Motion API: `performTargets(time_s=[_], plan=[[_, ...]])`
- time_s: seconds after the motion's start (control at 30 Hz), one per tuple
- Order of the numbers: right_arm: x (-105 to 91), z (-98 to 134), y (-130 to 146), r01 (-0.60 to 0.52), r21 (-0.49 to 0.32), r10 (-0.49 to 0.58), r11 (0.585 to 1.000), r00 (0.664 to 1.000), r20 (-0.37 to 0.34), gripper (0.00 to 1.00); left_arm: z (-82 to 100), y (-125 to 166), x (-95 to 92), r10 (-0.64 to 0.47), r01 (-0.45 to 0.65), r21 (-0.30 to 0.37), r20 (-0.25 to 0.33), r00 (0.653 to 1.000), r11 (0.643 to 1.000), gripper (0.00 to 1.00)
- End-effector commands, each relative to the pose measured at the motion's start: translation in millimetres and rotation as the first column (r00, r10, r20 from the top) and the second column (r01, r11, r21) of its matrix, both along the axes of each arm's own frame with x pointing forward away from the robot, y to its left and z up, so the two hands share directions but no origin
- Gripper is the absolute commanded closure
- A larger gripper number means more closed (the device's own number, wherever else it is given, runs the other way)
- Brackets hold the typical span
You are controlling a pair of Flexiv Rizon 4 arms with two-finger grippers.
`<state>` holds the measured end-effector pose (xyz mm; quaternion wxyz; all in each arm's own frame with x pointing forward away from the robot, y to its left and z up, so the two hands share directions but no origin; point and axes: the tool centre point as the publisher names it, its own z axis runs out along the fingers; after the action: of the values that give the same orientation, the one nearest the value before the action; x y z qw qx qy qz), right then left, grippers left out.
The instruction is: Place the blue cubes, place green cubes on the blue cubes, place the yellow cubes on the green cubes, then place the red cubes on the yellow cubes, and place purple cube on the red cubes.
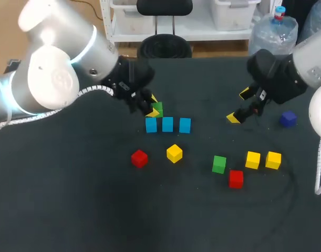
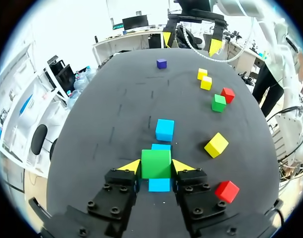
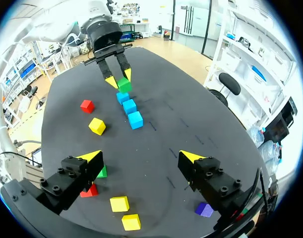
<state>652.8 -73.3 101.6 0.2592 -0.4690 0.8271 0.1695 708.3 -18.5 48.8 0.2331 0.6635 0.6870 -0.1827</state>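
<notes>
Three blue cubes [image 1: 167, 124] stand in a row mid-table. My left gripper [image 1: 153, 107] is shut on a green cube [image 1: 157, 109] over the gap between the row's left and middle blue cubes [image 1: 151, 125]. In the left wrist view the green cube [image 2: 156, 163] sits between the yellow fingertips, with those blue cubes partly hidden behind it; whether they touch I cannot tell. My right gripper [image 1: 239, 106] hangs open and empty at the right, near the purple cube [image 1: 288, 118]. A second green cube [image 1: 219, 164], three yellow cubes [image 1: 174, 153] [image 1: 253, 159] [image 1: 273, 160] and two red cubes [image 1: 139, 158] [image 1: 236, 178] lie loose.
The loose cubes lie spread across the near half of the dark table [image 1: 71, 210]. In the right wrist view the purple cube [image 3: 206, 209] lies beside the right finger, and the green cube [image 3: 101, 172] and a red cube [image 3: 89, 191] lie by the left finger.
</notes>
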Motion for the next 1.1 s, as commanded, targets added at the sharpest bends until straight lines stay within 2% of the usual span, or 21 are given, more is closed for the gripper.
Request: performTargets(time_s=[0.03, 0.5, 1.1], plan=[[-1.2, 0, 0, 0.004, -0.003, -0.004, 1.000, 1.000, 0.002, 0.00, -4.1, -4, 7.8, -0.016, 0.016, 0.004, -0.023, 1.000, 1.000, 1.00], [-1.2, 0, 0, 0.004, -0.003, -0.004, 1.000, 1.000, 0.002, 0.00, -10.7, -7, 7.5, -0.025, 0.026, 0.007, -0.050, 0.998, 1.000, 1.00], [-1.2, 0, 0, 0.004, -0.003, -0.004, 1.000, 1.000, 0.002, 0.00, -19.3, -2, -5.5, -0.009, 0.009, 0.006, -0.074, 0.997, 1.000, 1.00]])
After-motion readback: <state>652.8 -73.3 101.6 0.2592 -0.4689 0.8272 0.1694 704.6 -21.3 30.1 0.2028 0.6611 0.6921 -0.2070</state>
